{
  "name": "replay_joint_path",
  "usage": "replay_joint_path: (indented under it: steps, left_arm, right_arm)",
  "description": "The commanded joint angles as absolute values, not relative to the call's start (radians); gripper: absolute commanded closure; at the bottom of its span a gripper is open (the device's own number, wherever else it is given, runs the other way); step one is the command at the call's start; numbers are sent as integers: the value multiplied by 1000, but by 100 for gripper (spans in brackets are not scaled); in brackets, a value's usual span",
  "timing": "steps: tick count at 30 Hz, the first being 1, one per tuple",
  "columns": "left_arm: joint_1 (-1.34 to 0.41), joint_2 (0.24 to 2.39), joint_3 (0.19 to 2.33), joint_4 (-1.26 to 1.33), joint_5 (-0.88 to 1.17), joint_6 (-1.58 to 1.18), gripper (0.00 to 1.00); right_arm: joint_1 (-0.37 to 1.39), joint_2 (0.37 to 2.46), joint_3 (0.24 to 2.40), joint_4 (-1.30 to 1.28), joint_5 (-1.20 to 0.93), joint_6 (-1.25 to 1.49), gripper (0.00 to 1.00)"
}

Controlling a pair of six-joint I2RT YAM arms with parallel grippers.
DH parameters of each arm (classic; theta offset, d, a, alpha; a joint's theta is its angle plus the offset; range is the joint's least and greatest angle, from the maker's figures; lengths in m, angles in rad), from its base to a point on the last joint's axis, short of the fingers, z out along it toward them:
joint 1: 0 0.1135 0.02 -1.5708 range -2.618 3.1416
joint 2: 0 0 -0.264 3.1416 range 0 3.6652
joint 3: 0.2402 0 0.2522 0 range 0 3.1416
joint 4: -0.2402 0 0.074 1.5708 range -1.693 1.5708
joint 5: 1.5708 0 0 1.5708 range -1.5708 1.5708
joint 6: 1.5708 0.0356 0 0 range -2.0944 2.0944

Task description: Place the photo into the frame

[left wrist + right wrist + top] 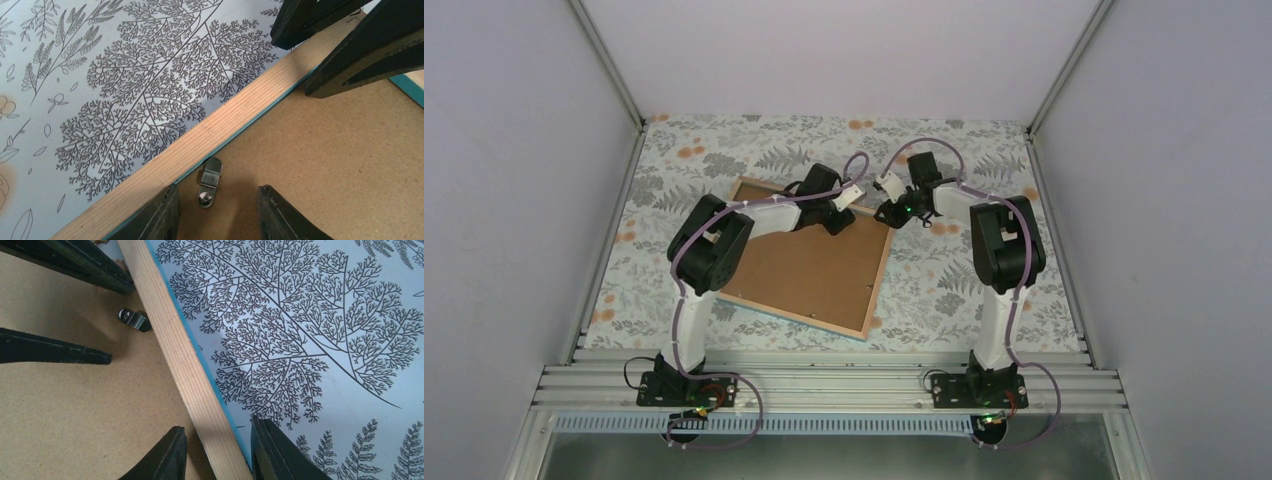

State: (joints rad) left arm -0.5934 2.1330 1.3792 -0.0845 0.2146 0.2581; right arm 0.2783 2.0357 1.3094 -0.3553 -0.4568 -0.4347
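The frame lies face down on the patterned table, its light wood back up and a brown backing board filling it. The photo is out of view. Both grippers meet at the frame's far right corner. My left gripper is open, its fingers on either side of a small metal clip beside the wood rail, touching neither. My right gripper is open and straddles the rail, one finger over the board, the other just outside the turquoise edge.
A leaf-patterned cloth covers the table around the frame. Grey walls with aluminium posts close in the left, right and back. The left gripper's fingers show in the right wrist view near the clip, close to the right arm.
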Motion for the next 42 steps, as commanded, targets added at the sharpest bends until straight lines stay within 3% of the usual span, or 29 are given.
replay_joint_path:
  steps: [1, 21, 30, 37, 42]
  left_arm:
    - [-600, 2203, 1400, -106, 156, 225, 62]
    - [-612, 2302, 1446, -145, 24, 90, 87]
    - [-613, 2316, 1462, -161, 44, 43, 97]
    - [-610, 2333, 1476, -168, 49, 29, 97]
    - [-595, 2307, 1441, -132, 125, 94, 79]
  right_arm:
    - [290, 2029, 1255, -442, -481, -412, 70]
    - [343, 1993, 1149, -442, -523, -393, 95]
    - [352, 1970, 1120, -442, -523, -396, 96]
    - [353, 1954, 1104, -437, -529, -396, 96]
    - [353, 1951, 1106, -439, -523, -396, 96]
